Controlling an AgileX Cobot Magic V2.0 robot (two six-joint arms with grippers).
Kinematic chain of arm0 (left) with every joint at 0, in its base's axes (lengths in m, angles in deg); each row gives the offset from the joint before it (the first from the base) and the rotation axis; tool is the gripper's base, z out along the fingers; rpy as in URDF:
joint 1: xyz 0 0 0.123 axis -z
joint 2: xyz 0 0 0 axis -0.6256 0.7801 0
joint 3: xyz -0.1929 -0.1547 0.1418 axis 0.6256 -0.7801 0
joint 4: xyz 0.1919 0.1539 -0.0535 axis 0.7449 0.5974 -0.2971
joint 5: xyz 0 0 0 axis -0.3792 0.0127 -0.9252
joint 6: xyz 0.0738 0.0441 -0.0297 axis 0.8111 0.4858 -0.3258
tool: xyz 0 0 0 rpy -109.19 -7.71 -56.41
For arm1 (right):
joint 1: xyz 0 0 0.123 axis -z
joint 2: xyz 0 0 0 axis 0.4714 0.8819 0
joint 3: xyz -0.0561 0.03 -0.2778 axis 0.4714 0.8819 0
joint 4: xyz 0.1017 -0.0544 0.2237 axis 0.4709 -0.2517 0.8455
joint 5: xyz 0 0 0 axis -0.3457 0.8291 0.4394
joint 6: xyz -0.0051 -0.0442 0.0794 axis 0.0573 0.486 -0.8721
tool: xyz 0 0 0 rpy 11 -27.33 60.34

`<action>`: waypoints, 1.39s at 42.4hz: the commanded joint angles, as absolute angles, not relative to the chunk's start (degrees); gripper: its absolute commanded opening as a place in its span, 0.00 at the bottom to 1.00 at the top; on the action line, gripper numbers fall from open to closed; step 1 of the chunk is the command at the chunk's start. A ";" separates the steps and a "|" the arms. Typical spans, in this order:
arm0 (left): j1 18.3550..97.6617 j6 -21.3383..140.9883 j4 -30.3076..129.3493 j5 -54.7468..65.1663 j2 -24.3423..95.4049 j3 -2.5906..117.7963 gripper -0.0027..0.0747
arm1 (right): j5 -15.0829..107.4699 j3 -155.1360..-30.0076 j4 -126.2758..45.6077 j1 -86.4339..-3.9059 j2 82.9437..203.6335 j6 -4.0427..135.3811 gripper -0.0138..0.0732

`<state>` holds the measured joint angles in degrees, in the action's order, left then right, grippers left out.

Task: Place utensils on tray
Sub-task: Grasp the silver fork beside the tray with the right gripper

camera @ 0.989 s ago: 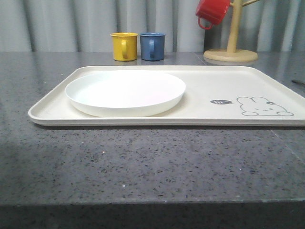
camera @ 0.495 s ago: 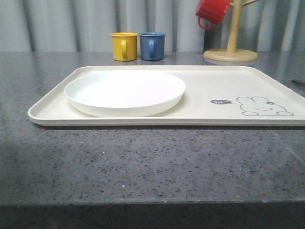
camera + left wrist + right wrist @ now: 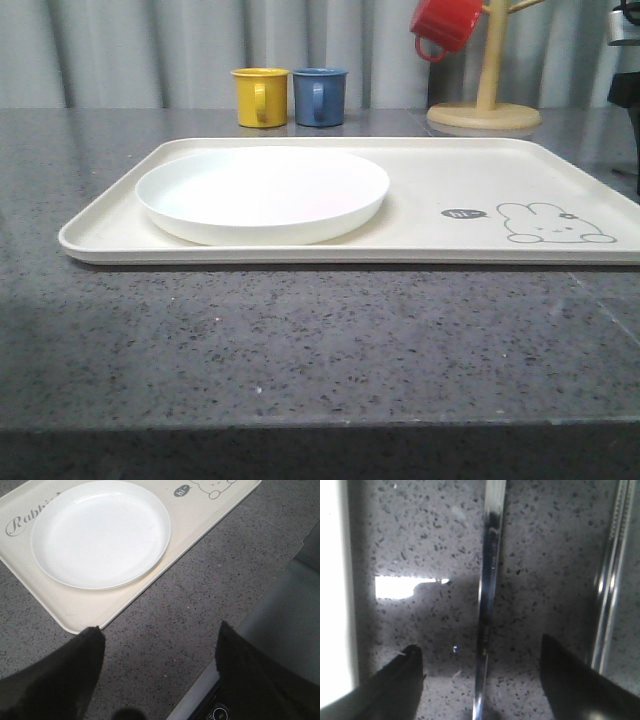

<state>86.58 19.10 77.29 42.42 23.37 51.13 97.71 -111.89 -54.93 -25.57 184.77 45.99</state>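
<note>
Cream and flat, the tray [image 3: 420, 180] lies on the speckled grey counter [image 3: 300, 350], its rabbit drawing [image 3: 551, 223] toward 3 o'clock in the front view. The white plate [image 3: 263, 193] sits on the tray's 9 o'clock half, well inside the rim. Past the tray at 12 o'clock stand a yellow mug [image 3: 260, 97] and a blue mug [image 3: 319, 96], just beside each other; a red mug [image 3: 445, 24] hangs on a wooden stand [image 3: 485, 105] toward 1 o'clock.

The left gripper [image 3: 159, 652] hovers above the counter near the tray's corner, fingers spread wide with nothing between them.

The right gripper [image 3: 481, 672] hangs low over the counter, its fingers wide apart on either side of a slim shiny handle [image 3: 487, 595] that lies on the stone, neither finger touching it. Which utensil it is cannot be told. The chopsticks [image 3: 610, 580] lie near it on one side, roughly parallel, the tray's edge on the other.
</note>
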 commanded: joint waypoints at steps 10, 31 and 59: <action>87.09 18.45 77.42 38.48 23.13 52.58 0.64 | 97.72 -113.81 -54.78 -25.25 183.52 46.80 0.52; 87.09 18.45 77.42 38.48 23.13 52.58 0.64 | 100.86 -113.81 -51.87 -25.25 183.31 46.80 0.16; 87.09 18.45 77.42 38.48 23.13 52.58 0.64 | 110.12 -126.02 -46.09 -40.91 177.77 43.27 0.16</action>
<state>86.58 19.10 77.29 42.34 23.37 51.13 104.09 -123.04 -47.27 -37.20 179.89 45.15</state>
